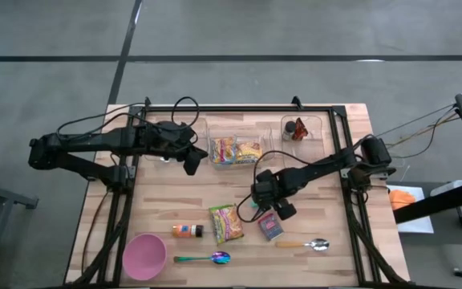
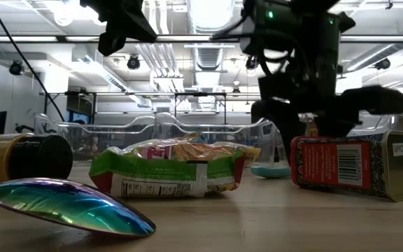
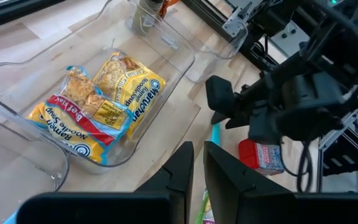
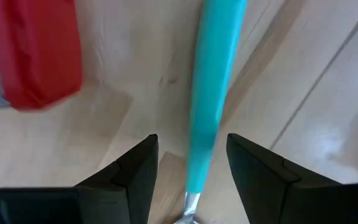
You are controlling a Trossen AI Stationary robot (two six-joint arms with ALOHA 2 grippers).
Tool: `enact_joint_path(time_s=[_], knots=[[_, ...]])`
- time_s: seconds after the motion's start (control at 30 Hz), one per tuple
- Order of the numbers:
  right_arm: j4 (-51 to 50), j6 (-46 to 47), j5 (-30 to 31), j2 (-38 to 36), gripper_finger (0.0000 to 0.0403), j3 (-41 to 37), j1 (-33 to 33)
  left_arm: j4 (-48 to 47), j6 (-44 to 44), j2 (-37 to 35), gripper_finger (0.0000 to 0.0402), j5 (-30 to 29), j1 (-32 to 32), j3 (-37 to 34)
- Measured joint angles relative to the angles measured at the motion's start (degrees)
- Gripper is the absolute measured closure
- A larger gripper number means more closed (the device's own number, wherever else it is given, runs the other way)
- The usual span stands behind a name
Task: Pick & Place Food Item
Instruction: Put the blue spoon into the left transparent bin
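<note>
A green noodle packet (image 1: 225,222) lies flat on the wooden table, and beside it a red spice tin (image 1: 270,225) rests on its side. A clear bin (image 1: 212,128) at the back holds yellow ramen packets (image 3: 98,109). My right gripper (image 4: 191,168) points down, open, low over the table. Its fingers stand on either side of a teal utensil handle (image 4: 213,93) that lies on the table, and they do not touch it. My left gripper (image 3: 196,168) hovers by the bin's left side, shut and with nothing in it.
An orange bottle (image 1: 188,231), a pink bowl (image 1: 144,255) and an iridescent spoon (image 1: 207,258) lie near the front edge. A wooden-handled spoon (image 1: 303,243) is at the front right. A small clear container (image 1: 301,128) stands at the back right.
</note>
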Motion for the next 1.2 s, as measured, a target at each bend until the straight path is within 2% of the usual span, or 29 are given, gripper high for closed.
enact_joint_path(time_s=[0.17, 0.4, 0.43, 0.8, 1.03, 1.2], knots=[[2.0, 0.0, -0.6, -0.2, 0.0242, -3.0, -0.8, 0.0, 0.0, 0.0, 0.0354, 0.0, 0.0, 0.0], [3.2, 0.0, -2.4, -0.3, 0.036, -4.1, -0.8, 0.0, 0.0, 0.0, 0.0354, 0.0, 0.0, 0.0], [3.2, -0.1, -2.6, -0.3, 0.0367, -4.0, -0.9, 0.0, 0.0, 0.0, 0.0354, 0.0, 0.0, 0.0], [0.1, 4.1, -2.4, -0.9, 0.0367, -1.3, -0.9, 0.0, 0.0, 0.0, 0.0354, 0.0, 0.0, 0.0], [-0.8, 11.2, -3.1, -7.8, 0.0367, -0.1, -0.9, -0.1, 0.0, 0.0, 0.0354, 0.1, 0.0, 0.0], [-1.1, 17.4, -3.1, -14.0, 0.0367, 1.9, -0.9, 0.5, -2.2, 0.4, 0.0354, 3.3, 0.0, 0.0]])
